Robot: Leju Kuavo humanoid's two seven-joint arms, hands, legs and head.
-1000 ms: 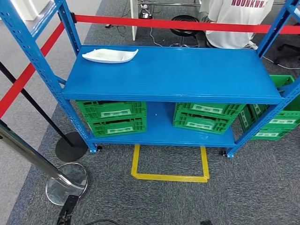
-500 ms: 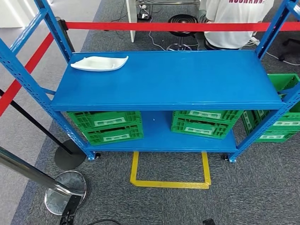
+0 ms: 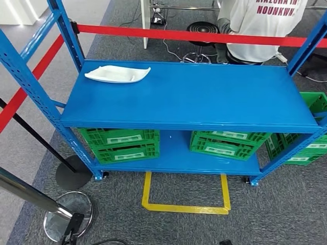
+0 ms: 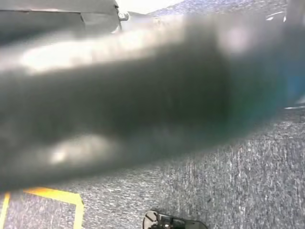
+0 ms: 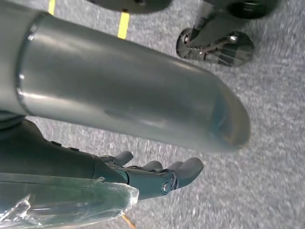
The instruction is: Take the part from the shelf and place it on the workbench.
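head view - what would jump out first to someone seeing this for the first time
A big blue shelf spans the head view, and a lone white part lies at the top board's far left corner. Green crates sit on the lower board, a red barrier tape runs behind, and yellow floor tape marks a box on the carpet in front.

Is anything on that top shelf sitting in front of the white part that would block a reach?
Nothing visible does. The white part lies alone at the far left of the top shelf, with bare blue surface in front of it. The right hand hangs over the carpet.
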